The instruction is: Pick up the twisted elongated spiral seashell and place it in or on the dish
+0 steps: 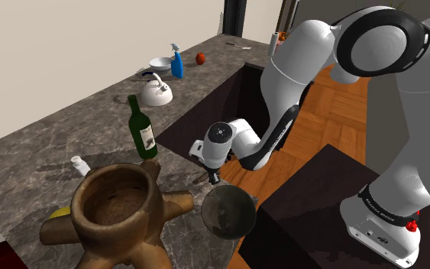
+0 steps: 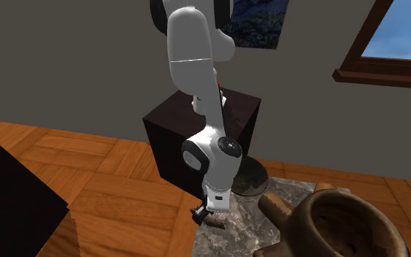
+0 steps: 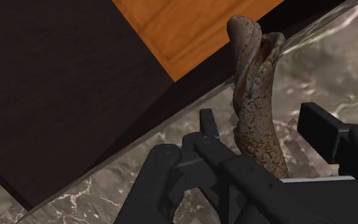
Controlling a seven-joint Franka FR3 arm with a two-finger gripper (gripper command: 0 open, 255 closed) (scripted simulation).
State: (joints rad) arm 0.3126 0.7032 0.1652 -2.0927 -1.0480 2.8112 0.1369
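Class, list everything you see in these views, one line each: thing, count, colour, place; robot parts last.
Seashell: one, mottled brown, at the countertop edge, between the fingers without touching them.
Dish: one, dark grey, countertop edge beside the gripper.
Legged pot: one, brown, beside the dish.
Bottle: one, green, upright behind the pot.
Shaker: one, white, by the bottle.
Kettle: one, white, mid-countertop.
Spray bottle: one, blue, far end.
Bowl: one, white, beside the spray bottle.
Round object: one, red, far end.
Arm: one, white, reaching down to the countertop.
Gripper: one, black, open over the seashell.
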